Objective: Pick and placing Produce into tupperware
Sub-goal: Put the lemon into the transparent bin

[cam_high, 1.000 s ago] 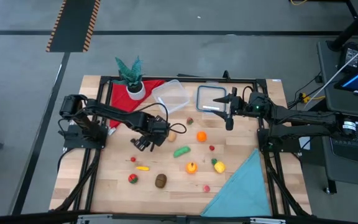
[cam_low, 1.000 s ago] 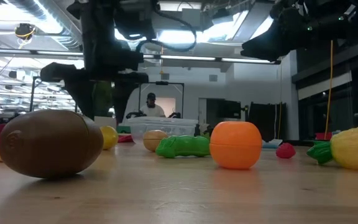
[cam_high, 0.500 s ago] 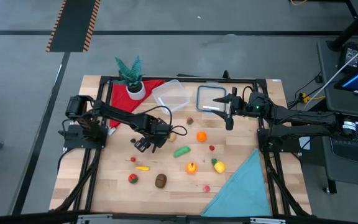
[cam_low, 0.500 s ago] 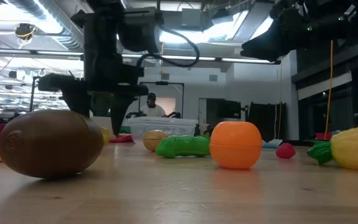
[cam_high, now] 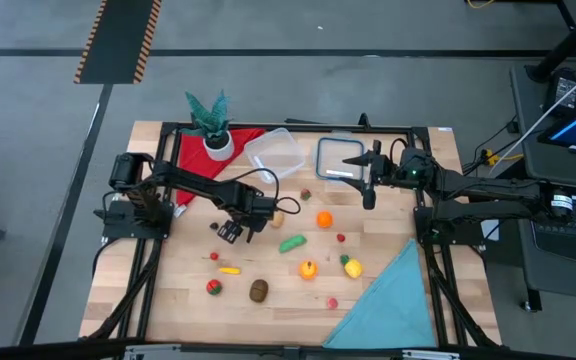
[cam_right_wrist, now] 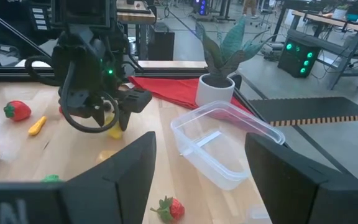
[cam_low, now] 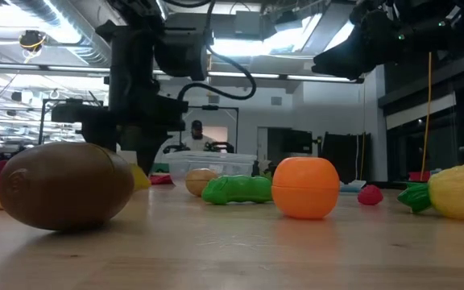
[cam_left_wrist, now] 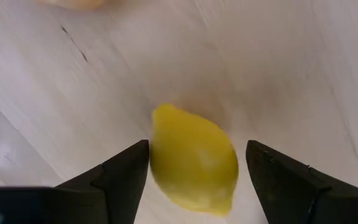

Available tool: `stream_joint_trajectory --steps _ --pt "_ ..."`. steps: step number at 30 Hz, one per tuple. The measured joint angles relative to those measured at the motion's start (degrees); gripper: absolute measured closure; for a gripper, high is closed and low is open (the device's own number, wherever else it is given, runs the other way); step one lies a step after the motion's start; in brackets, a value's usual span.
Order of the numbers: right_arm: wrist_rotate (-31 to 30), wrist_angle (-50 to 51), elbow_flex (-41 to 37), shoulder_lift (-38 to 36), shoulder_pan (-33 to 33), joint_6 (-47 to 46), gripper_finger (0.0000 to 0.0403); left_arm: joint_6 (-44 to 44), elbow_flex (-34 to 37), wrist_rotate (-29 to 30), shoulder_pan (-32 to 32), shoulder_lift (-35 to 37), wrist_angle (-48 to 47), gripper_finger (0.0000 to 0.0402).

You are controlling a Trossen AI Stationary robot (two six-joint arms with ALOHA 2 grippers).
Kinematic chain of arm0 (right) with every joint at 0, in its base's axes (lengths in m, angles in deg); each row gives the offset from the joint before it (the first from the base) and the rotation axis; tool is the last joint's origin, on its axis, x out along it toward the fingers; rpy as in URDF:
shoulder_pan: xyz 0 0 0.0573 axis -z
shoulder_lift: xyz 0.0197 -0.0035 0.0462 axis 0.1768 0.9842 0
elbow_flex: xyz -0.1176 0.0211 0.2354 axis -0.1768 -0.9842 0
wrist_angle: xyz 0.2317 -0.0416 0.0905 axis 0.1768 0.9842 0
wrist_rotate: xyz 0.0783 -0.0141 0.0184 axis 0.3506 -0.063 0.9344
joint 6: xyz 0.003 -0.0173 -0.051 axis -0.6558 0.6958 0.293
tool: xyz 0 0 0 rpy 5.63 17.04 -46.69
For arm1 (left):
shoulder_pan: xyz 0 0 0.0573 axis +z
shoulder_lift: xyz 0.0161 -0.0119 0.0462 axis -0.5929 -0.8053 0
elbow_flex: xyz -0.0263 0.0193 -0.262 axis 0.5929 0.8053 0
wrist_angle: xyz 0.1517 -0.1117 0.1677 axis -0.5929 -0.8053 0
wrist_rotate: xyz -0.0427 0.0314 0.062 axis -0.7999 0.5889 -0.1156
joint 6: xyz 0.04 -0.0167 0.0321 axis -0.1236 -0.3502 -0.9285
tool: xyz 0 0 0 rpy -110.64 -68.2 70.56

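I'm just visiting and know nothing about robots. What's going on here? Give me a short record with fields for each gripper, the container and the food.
left gripper: open, its fingers either side of a yellow lemon lying on the table
right gripper: open, waiting above the table's far edge, by the lid
tupperware: empty, near the potted plant
produce on table: orange, green pod, brown kiwi, strawberry, others

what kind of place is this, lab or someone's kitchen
Most likely a robotics lab or workshop, not a kitchen: hazard-striped floor tape, exposed ceiling ducts above an open hall, and further workbenches with equipment behind the wooden table.
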Motion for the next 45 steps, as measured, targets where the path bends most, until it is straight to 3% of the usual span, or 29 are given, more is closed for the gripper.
stream_joint_trajectory --steps 17,32,45 --pt "0.0 0.0 0.0 0.0 0.0 0.0 0.0155 11.78 0.0 -1.65 0.0 0.0 1.32 0.014" --pt "0.02 0.0 -0.01 0.0 0.0 -0.3 0.0155 8.07 0.81 -1.62 0.24 0.0 -0.19 0.014" --pt "0.0 0.0 -0.02 0.0 0.0 -0.28 0.0155 10.17 3.75 -1.53 1.22 0.0 1.61 0.014"
